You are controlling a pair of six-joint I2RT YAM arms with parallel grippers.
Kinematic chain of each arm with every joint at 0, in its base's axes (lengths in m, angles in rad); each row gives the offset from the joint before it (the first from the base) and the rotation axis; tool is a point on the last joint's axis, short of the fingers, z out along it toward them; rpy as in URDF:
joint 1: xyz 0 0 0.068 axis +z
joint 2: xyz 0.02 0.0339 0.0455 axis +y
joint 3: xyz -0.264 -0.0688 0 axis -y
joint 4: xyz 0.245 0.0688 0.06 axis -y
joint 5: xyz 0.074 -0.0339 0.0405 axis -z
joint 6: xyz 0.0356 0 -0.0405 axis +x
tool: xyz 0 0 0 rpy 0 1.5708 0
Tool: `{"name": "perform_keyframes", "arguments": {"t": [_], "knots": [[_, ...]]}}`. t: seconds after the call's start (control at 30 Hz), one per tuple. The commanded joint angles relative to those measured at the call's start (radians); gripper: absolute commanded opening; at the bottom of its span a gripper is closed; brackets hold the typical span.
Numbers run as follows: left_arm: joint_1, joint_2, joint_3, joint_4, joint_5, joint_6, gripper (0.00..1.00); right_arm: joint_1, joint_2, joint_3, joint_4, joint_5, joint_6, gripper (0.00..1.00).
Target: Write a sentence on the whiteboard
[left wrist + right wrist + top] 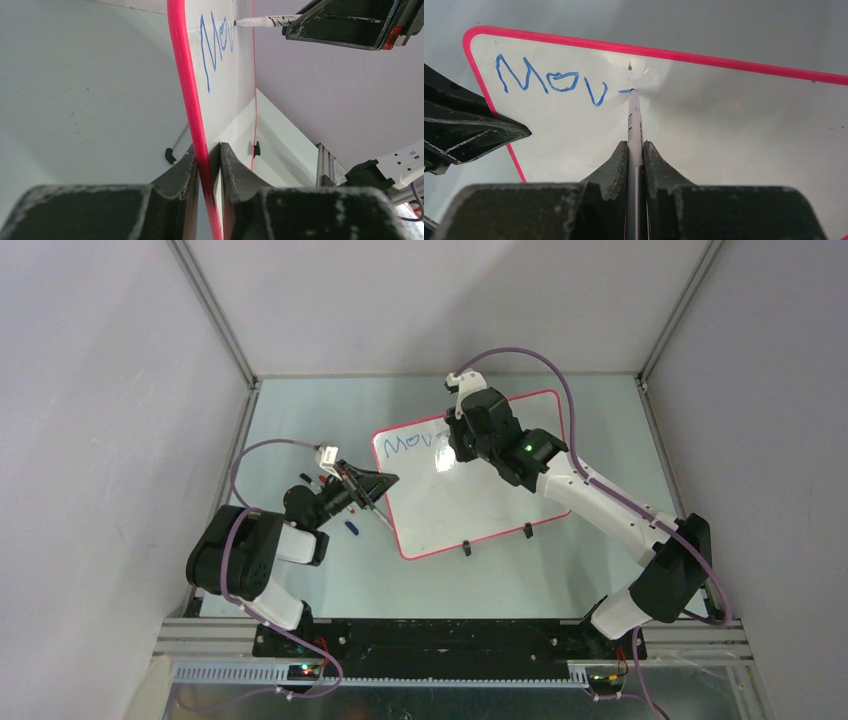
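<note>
Right wrist: our sentence (551, 82) stands at "Mov".
We clamp the marker (635, 120) in the right gripper (636, 147); the left gripper (207, 150) pinches the whiteboard (724, 125) steady.

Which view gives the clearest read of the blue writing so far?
Right wrist: the writing faces the camera, reading "Mov" plus a started stroke at the marker tip. Left wrist sees it foreshortened along the whiteboard; the top view shows it small, its end hidden by the right arm.
</note>
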Motion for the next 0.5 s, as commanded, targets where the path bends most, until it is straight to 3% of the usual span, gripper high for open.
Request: {"name": "perform_keyframes", "arguments": {"t": [0.0, 0.47], "knots": [[-0.013, -0.003, 0.023, 0.044, 0.011, 0.048, 0.12, -0.012, -0.017, 0.011, 0.001, 0.034, 0.009, 0.0], [-0.013, -0.002, 0.026, 0.044, 0.011, 0.048, 0.12, -0.014, 0.013, 0.059, -0.007, 0.016, 0.007, 0.0]]}}
